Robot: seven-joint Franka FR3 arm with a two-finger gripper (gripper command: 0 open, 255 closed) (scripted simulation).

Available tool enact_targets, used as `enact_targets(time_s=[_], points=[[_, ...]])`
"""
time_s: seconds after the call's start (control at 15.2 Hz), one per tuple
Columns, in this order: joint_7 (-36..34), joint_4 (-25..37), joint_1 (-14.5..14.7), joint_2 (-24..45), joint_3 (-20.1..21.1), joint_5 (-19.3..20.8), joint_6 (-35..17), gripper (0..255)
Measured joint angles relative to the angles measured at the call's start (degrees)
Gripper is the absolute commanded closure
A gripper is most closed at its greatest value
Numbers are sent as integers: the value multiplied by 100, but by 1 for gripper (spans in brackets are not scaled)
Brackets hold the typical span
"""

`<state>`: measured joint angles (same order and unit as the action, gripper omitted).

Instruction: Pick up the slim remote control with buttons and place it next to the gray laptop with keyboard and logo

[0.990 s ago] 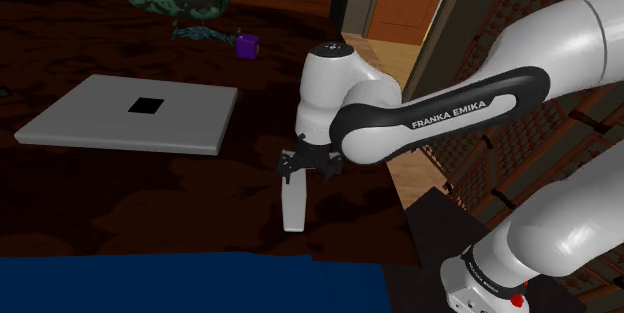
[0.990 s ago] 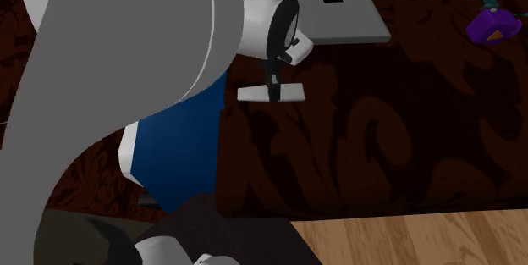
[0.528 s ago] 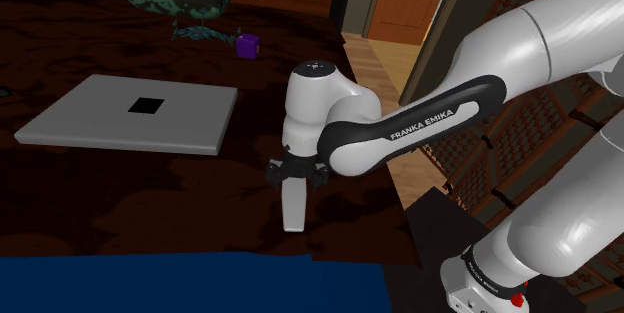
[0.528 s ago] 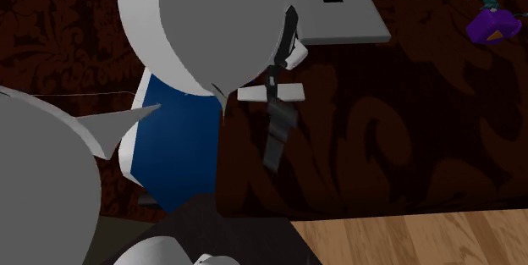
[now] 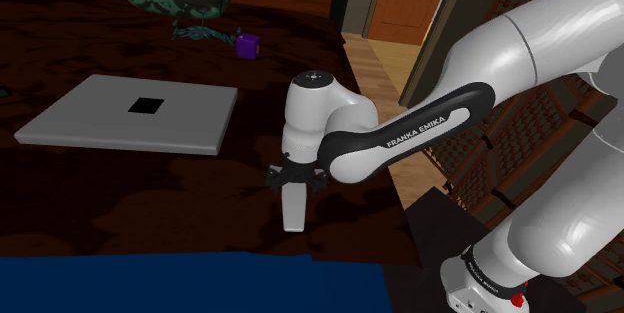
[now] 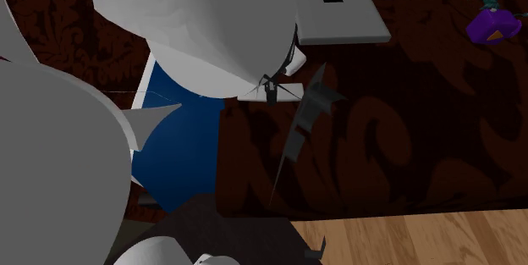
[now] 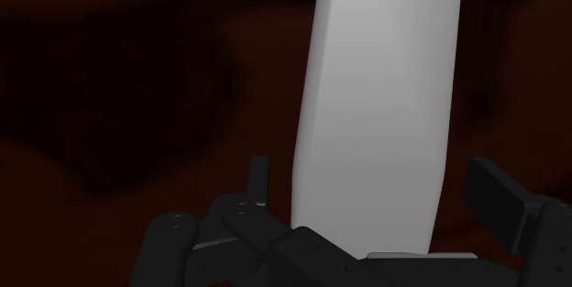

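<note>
The remote (image 5: 293,211) is a long, thin, pale grey bar lying flat on the dark brown worktop (image 5: 120,191). The tool (image 5: 293,183) is hanging over its far end, fingers (image 7: 500,198) standing apart on either side, not touching it. The grey laptop (image 5: 130,113) is lying well apart, toward the shoulder view's left. A blue cloth (image 5: 190,283) is lying nearer.

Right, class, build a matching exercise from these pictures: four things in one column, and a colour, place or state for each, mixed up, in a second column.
Things
1 remote control
2 laptop
3 mug
4 gripper

Descriptions
A purple, at the far side of the dark surface
B black, open
C pale and slim, lying close to the blue patch
D flat grey slab with a black square on top

Pairs: 1-C, 2-D, 3-A, 4-B
</note>
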<state>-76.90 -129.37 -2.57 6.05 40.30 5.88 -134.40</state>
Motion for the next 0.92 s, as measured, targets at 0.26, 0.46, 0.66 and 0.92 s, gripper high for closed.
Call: enact_targets(time_s=[0.26,0.46,0.66,0.92], points=[[0,0,0,-1,0,0,0,255],[-1,0,0,1,0,1,0,255],[-1,1,0,1,0,1,1,255],[58,22,-15,-85,15,-82,84,255]])
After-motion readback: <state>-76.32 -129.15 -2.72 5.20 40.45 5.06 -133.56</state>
